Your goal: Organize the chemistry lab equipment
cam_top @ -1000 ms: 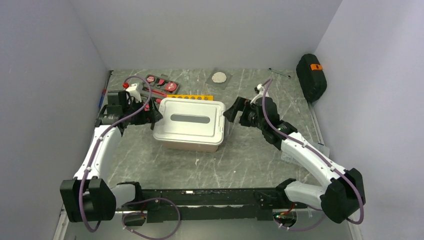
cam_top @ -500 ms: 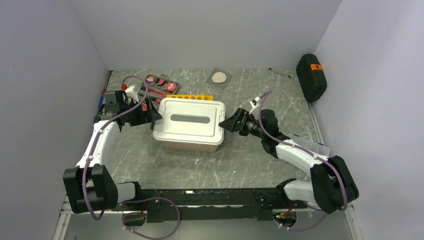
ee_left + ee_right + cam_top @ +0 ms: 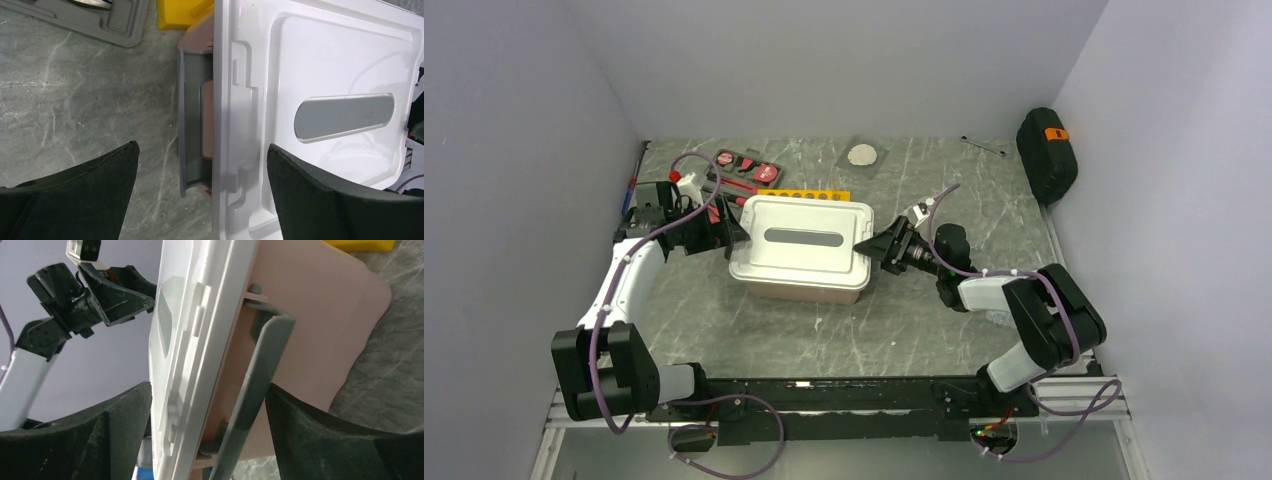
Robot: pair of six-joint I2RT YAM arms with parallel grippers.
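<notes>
The left gripper [image 3: 202,150] is released, its two dark fingers [image 3: 80,195] spread wide to either side of the left latch [image 3: 192,125], a grey clip at the left end of a storage box [image 3: 320,315], and touching neither it nor the lid. The right gripper [image 3: 207,390] stands with its jaws apart at the opposite end. The lid's rim and the right latch [image 3: 260,355] lie between its fingers and close against them, and I cannot tell whether they pinch. The box has a pale pinkish-tan body and a white lid [image 3: 320,60] with a long grey oval inset, and it sits mid-table [image 3: 824,340]. The yellow plastic test-tube rack [image 3: 804,194] lies flat just behind the box's far edge, a bright yellow strip with a row of round holes along its top, its near side hidden by the lid. A red-and-black tool kit [image 3: 746,166] lies open behind it to the left, and a black case [image 3: 1046,150] leans on the right wall.
</notes>
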